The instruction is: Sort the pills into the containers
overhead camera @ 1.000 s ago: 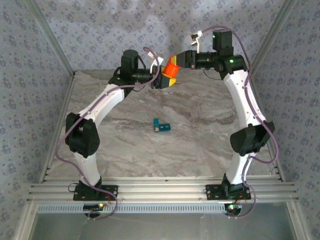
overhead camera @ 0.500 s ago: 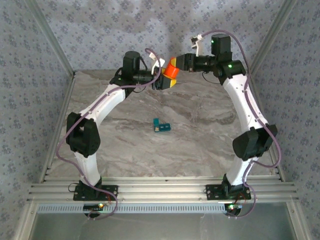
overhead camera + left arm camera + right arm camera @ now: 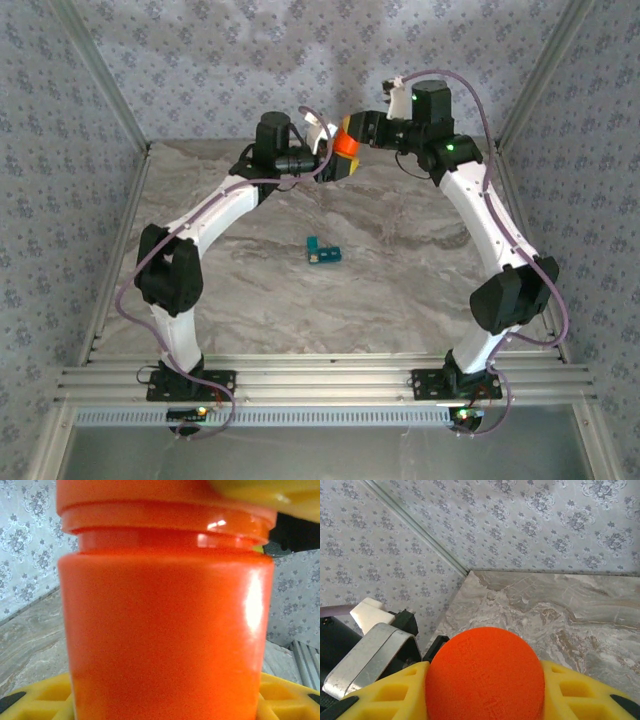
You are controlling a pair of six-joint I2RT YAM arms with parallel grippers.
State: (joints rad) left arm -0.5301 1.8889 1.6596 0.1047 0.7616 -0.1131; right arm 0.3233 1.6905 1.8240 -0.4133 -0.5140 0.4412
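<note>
Grey flower-patterned walls (image 3: 200,60) close round a marble-look worktop (image 3: 250,290) where the sorting job appears barely begun. Both arms meet at an orange cylindrical plastic bottle (image 3: 165,630), held up in the air. The left gripper (image 3: 338,163) is clamped on the bottle's body, with its yellow fingers (image 3: 45,700) pressed against either side. The right gripper (image 3: 352,132) is closed round the bottle's round orange cap (image 3: 485,675), which sits squarely between that gripper's own yellow fingers (image 3: 580,690).

The small teal plastic pill box (image 3: 322,252), a short strip of joined compartments, lies on the worktop well apart from the bottle, below it and on its near side. Nothing touches the box. It is too small in the overhead view to tell whether its lids are up or whether anything lies inside.

The cap looks to be still seated on the bottle's neck, so this reads as the opening step. Left to do, by that reading, are getting the cap off, bringing the bottle to the box and putting the pills into its compartments.
</note>
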